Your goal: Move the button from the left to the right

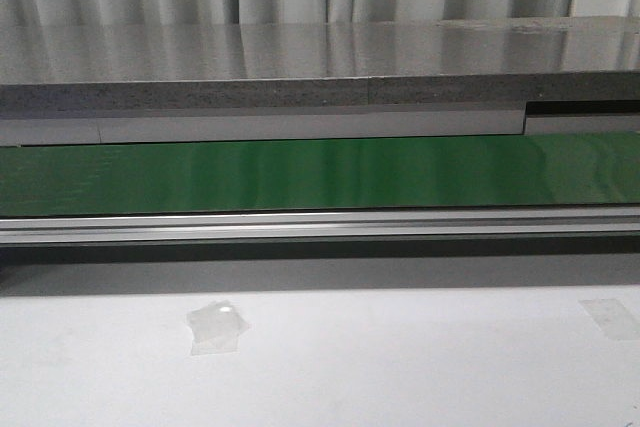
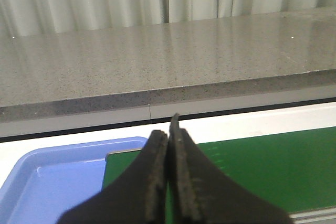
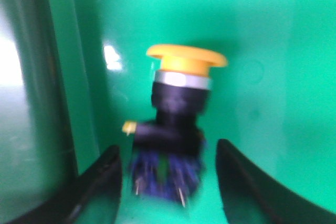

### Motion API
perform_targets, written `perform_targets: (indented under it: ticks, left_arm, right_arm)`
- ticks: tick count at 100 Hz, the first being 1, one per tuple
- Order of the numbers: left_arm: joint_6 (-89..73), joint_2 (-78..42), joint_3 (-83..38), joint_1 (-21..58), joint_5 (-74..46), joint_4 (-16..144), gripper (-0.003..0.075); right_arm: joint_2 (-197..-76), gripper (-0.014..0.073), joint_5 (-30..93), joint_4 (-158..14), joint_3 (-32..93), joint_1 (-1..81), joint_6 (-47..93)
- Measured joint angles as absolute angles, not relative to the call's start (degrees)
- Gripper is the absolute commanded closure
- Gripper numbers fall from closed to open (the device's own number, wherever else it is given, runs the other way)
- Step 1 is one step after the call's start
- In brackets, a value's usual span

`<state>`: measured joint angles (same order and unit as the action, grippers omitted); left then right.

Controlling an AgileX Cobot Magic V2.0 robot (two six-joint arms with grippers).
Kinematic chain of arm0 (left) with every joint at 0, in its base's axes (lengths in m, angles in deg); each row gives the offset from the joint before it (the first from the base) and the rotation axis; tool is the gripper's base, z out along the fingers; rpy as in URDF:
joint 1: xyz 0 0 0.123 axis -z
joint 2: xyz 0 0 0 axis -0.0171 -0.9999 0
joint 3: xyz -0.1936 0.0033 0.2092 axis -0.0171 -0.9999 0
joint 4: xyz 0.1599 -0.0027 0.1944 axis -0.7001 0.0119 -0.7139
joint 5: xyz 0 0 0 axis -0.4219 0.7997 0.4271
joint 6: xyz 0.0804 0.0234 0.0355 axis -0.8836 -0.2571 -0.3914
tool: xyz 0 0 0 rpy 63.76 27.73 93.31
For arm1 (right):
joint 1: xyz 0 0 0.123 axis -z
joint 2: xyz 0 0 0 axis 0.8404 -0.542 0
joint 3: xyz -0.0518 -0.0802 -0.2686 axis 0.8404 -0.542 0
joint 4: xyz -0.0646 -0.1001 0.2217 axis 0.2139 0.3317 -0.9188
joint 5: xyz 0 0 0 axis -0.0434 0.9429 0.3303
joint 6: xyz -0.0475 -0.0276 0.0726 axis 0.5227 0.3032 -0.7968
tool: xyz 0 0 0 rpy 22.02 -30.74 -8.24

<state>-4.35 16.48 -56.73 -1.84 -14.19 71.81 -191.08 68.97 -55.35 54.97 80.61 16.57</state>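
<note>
The button shows only in the right wrist view, blurred, lying on a bright green surface. It has a yellow-orange cap, a silver ring, a black body and a bluish end with metal pins. My right gripper is open, one finger on each side of the pin end, with a gap on both sides. My left gripper is shut on nothing, hanging over the edge where a blue tray meets the green belt. Neither gripper nor the button shows in the front view.
A dark green upright wall stands close beside one right finger. The green belt runs across the front view, with a metal rail before it and a grey counter behind. Tape patches lie on the white table.
</note>
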Motion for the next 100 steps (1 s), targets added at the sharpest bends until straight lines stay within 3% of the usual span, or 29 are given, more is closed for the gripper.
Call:
perform_targets:
  ticks: [68,100]
  left_arm:
    - [-4.4,16.5,-56.7,-1.8,-14.2,71.8,0.074]
    - [-4.4,16.5,-56.7,-1.8,-14.2,71.8,0.074]
  right_arm:
    - [-184.1,0.0125,69.1,-57.4,59.3,80.0,15.0]
    - [-174.2,0.0127,63.7,-62.5,58.9,72.4,15.0]
